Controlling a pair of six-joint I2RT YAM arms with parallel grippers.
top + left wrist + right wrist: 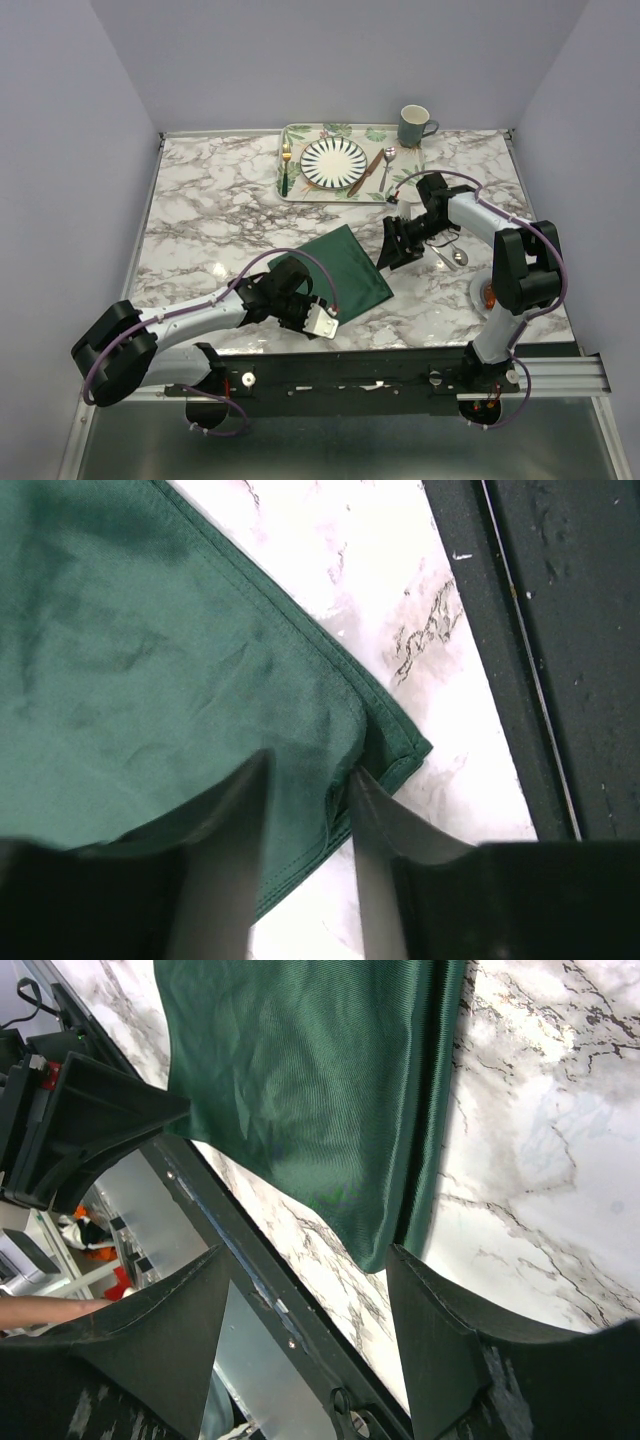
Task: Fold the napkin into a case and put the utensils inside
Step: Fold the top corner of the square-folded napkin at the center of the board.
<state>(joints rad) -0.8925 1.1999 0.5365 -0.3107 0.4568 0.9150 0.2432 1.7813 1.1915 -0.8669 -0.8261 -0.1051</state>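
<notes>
1. Closing on a raised fold at the napkin's (150, 630) near corner, the left gripper (307, 767) has not yet clamped the cloth.
2. Right gripper (310, 1250) hovers over the napkin's opposite edge, fingers spread.
3. Napkin lies on the marble surface (540, 1140); fork (286, 160), knife (365, 172) and spoon (386, 165) rest on the far tray (300, 130).

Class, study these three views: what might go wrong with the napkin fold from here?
1. The left end effector is closing on only a corner hem of the napkin, so the cloth may slip out, or only one layer may lift.
2. The right end effector is open at the opposite edge and holds nothing, so a pull from the left might drag the cloth askew.
</notes>
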